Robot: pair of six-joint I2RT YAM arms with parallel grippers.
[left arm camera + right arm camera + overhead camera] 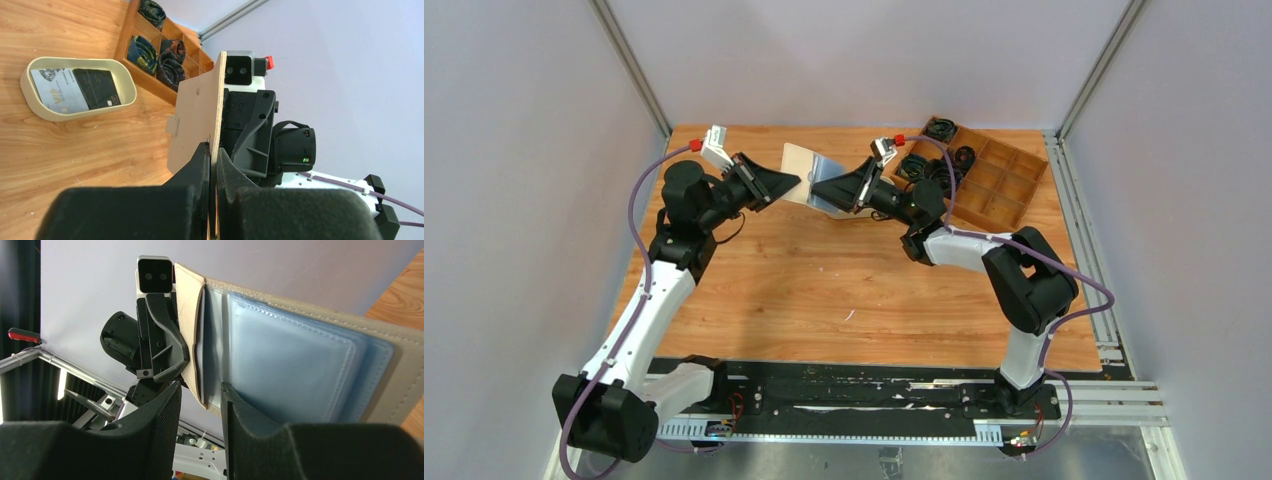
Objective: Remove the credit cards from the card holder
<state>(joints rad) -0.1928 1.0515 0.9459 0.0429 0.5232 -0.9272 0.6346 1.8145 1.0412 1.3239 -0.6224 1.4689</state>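
1. My left pincer (212,156) is pressed together on the near edge of the card holder (196,117). It pinches one beige panel flat between both fingers (I see no gap beside the leather).
2. That panel stands on edge, lifted off the table (824,290). Its small snap tab (172,125) sticks out from the outer face.
3. My right pincer (200,388) is partly spread and straddles the holder's edge from the opposite side.
4. One of its fingers lies in front of the pale grey-blue plastic sleeves (285,365). The other stands apart from the beige flap, with background showing between them.
5. I cannot tell whether the finger by the sleeves presses on them or only rests there (the contact is hidden behind the finger itself).
6. From above, the holder hangs spread open in the air between my two pincers. It is over the back middle of the table, and the pincer tips face one another.
7. The credit cards (82,90) are out of the holder. One white and one black, they lie flat side by side in the oval beige tray (85,114).
8. The tray sits on the wood, well apart from my left pincer and near the wooden compartment box (145,77).
9. Some of the box's cells hold rolled-up dark patterned cloths
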